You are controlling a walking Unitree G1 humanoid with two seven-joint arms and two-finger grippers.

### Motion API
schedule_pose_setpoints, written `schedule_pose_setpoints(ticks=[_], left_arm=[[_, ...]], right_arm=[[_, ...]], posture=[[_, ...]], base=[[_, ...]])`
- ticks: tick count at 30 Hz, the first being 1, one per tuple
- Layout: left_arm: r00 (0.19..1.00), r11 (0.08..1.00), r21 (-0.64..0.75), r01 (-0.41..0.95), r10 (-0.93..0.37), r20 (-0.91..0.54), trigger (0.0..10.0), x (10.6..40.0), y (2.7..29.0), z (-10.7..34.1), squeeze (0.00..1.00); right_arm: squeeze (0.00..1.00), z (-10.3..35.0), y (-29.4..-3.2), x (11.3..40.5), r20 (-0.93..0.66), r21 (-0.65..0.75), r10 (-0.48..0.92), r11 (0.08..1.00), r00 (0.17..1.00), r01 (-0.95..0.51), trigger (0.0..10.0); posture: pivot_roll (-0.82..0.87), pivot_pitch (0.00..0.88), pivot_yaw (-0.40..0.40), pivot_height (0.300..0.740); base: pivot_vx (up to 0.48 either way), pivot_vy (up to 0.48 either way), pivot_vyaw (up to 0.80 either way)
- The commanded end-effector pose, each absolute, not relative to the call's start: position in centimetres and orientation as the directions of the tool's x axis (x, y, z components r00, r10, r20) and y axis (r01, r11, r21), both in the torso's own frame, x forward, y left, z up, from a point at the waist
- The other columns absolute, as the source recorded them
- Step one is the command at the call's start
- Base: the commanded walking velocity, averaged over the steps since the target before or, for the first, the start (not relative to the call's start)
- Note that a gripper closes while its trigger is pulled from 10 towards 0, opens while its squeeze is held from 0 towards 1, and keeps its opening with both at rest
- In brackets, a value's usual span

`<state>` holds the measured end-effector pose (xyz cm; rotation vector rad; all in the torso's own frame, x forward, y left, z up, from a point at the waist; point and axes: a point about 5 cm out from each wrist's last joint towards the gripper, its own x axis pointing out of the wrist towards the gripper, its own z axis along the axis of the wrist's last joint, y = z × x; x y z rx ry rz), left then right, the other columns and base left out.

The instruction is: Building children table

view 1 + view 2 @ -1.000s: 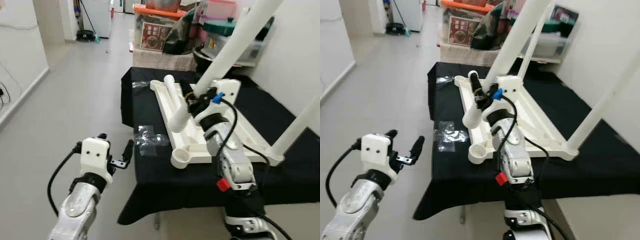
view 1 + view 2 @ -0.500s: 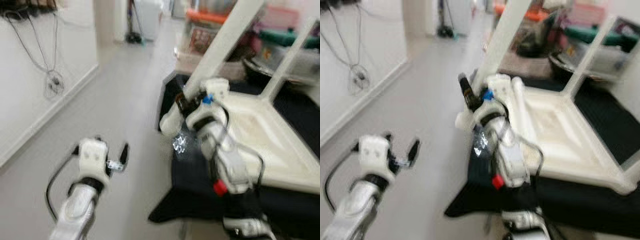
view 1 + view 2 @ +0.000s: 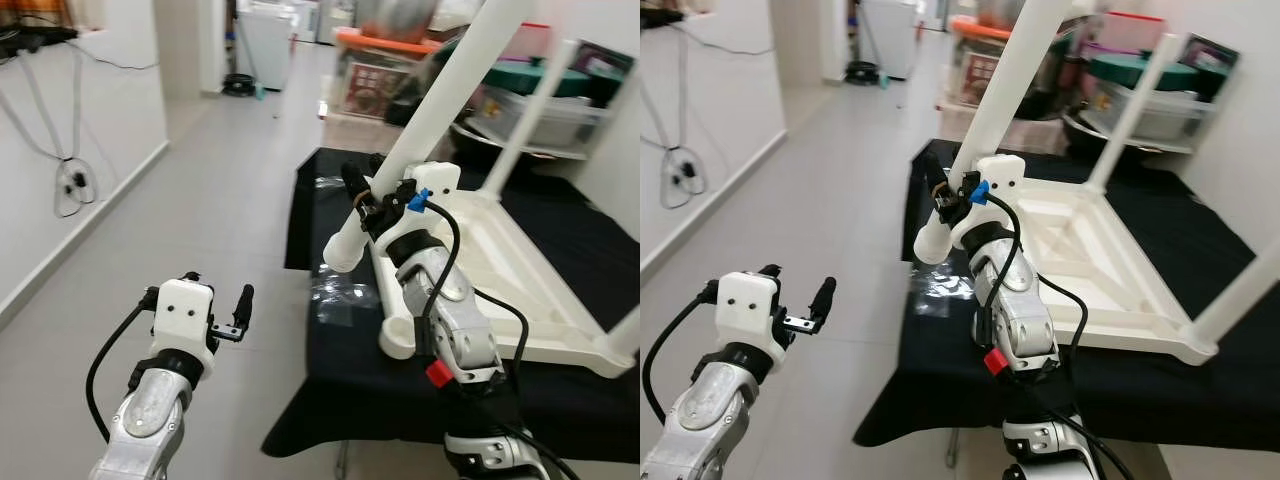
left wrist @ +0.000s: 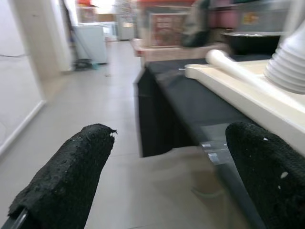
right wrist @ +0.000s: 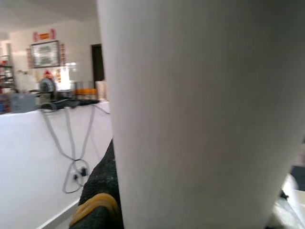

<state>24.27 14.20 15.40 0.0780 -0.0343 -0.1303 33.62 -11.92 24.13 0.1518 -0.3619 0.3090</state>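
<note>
While the right pincer [image 3: 362, 196] grips a loose white leg [image 3: 347, 236] at frame centre, its long axis slanting toward the upturned children's table [image 3: 520, 265] on the black tabletop [image 3: 330, 375] at right, the left pincer [image 3: 215, 296] hovers open, lower left.

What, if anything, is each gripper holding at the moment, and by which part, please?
The right gripper grips the loose white table leg near its lower end; the left gripper holds nothing.

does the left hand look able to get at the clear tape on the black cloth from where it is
Probably yes. The left hand hovers open over the floor beside the table, and the clear tape lies near that edge of the black cloth, with nothing between them.
</note>
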Motion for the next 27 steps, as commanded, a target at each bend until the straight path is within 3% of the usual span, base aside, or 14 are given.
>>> schedule_pose_setpoints(ticks=[1,15,19,21,24,26,27], left_arm=[[0.994,0.989,0.092,0.113,-0.113,-0.002,10.0,24.3,14.6,14.8,0.00],[0.996,0.992,0.093,0.084,-0.083,-0.011,10.0,24.1,14.8,14.5,0.00],[0.989,0.989,0.042,0.141,-0.140,-0.040,10.0,23.6,14.1,14.0,0.00],[0.966,0.968,-0.005,0.251,-0.250,-0.067,10.0,22.4,13.4,13.4,0.00],[0.960,0.963,-0.015,0.269,-0.269,-0.072,10.0,22.1,13.3,13.3,0.00],[0.913,0.917,-0.090,0.389,-0.397,-0.091,10.0,20.6,12.2,13.1,0.00],[0.913,0.917,-0.090,0.389,-0.397,-0.091,10.0,20.6,12.2,13.1,0.00]], right_arm=[[0.00,24.0,-11.7,33.7,0.358,0.097,0.272,0.941,0.893,-0.325,10.0],[0.00,24.2,-12.0,34.2,0.358,0.093,0.318,0.923,0.878,-0.373,10.0],[0.00,24.1,-11.8,34.7,0.319,0.158,0.491,0.816,0.810,-0.557,10.0],[0.00,23.6,-12.6,35.4,0.228,0.153,0.660,0.701,0.716,-0.696,10.0],[0.00,23.5,-12.7,35.5,0.209,0.152,0.683,0.684,0.700,-0.713,10.0],[0.00,23.5,-13.1,36.0,0.142,0.110,0.793,0.582,0.592,-0.806,10.0],[0.00,23.5,-13.1,36.0,0.142,0.110,0.793,0.582,0.592,-0.806,10.0]], posture=[[0.08,0.007,-0.141,0.740],[0.09,0.009,-0.142,0.740],[0.09,0.021,-0.139,0.740],[0.09,0.040,-0.136,0.740],[0.09,0.040,-0.136,0.740],[0.10,0.068,-0.130,0.740],[0.10,0.068,-0.130,0.740]], base=[[0.307,-0.364,0.00],[0.044,-0.052,0.00],[0.000,0.000,0.00],[0.000,0.000,0.00],[0.000,0.000,0.00],[0.000,0.000,0.00],[0.000,0.000,0.00]])
